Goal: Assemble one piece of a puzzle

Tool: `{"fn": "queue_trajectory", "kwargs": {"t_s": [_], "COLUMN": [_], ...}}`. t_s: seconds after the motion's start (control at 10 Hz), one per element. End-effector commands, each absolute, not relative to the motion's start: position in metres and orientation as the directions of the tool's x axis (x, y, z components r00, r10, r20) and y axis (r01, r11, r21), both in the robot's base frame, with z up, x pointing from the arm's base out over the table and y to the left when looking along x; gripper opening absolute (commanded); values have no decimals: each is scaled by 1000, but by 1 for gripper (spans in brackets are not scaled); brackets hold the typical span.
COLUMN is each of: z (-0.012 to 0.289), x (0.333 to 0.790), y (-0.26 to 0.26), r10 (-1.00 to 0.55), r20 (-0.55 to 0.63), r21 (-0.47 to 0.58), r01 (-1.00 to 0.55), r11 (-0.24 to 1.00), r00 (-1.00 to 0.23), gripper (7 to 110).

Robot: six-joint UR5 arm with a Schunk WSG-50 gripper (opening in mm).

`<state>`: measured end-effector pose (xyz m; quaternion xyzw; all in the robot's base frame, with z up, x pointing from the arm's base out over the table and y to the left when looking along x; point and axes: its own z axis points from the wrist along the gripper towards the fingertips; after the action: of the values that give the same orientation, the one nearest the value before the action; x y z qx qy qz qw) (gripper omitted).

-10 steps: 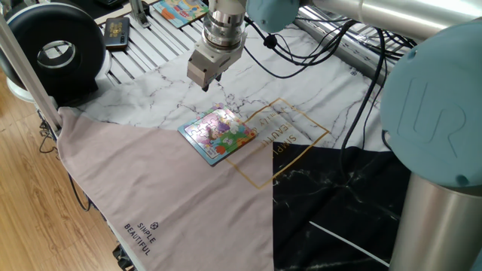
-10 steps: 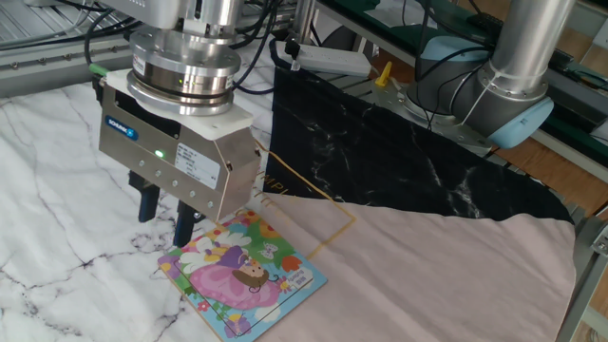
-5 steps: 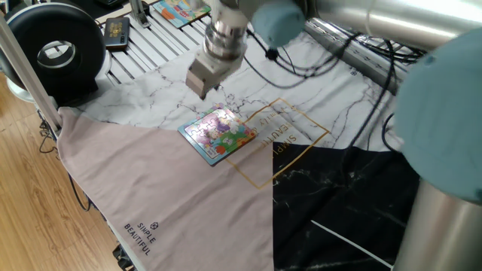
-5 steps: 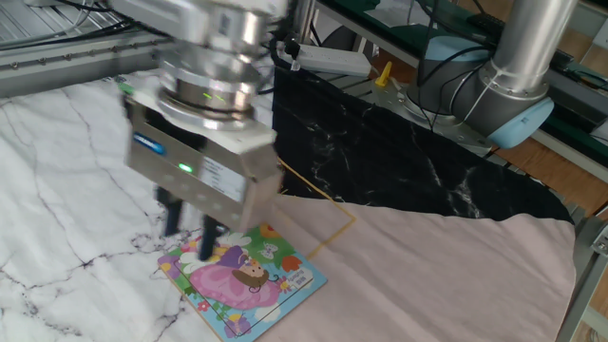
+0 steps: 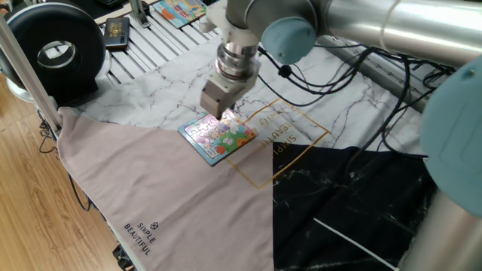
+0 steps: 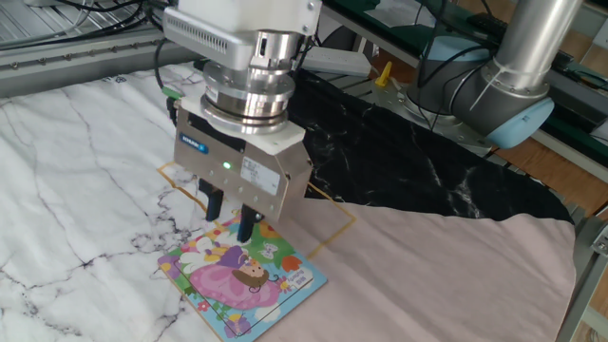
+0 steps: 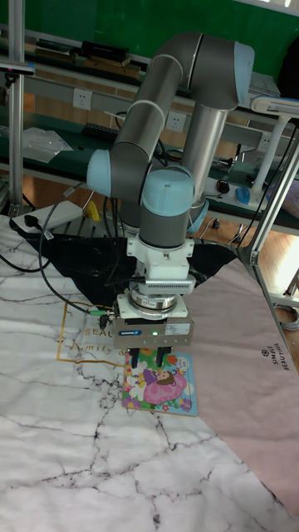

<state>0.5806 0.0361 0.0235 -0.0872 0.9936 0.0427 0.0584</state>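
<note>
One fixed view: looking down across the table. Gripper hanging right over the top corner of the puzzle, which sits flat across the border of the marble-print cloth and the pink cloth. Fingers hidden behind the gripper body from here, so can't tell how far apart. Second colourful board way off at the far edge, plus a round black fan on the left. No sign of the piece from this angle.

The other fixed view: much closer, and here the two dark fingers actually show, poking down under the gripper with a narrow gap between them, tips a little above the puzzle's upper edge. Can't tell if anything is pinched there, too small and shadowed. Puzzle looks like a square board with a blue rim, pink-dressed cartoon figure in the middle, greens and yellows around. Gold square outline printed on the cloth behind it.

Tall fixed view: front-on, whole arm visible folding down. Gripper planted over the puzzle's top left part, fingertips a little above it. Black cloth behind.
</note>
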Motion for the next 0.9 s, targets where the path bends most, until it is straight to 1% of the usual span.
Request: {"fn": "queue_trajectory", "kwargs": {"t_s": [0.0, 0.3, 0.4, 0.5, 0.6, 0.8], "z": [18, 32, 36, 35, 33, 33], "x": [570, 555, 552, 550, 552, 557], "y": [18, -3, -4, 2, -3, 6], "r10": [-168, -165, -144, -100, -107, -116], "r20": [-155, -130, -121, -112, -116, -135], "r21": [87, 30, 34, 67, 45, 72], "r01": [-183, -170, -149, -108, -113, -126], "r11": [979, 985, 988, 992, 993, 989], "r00": [-973, -978, -982, -989, -987, -984], "gripper": [44, 44, 44, 44, 44, 44]}}
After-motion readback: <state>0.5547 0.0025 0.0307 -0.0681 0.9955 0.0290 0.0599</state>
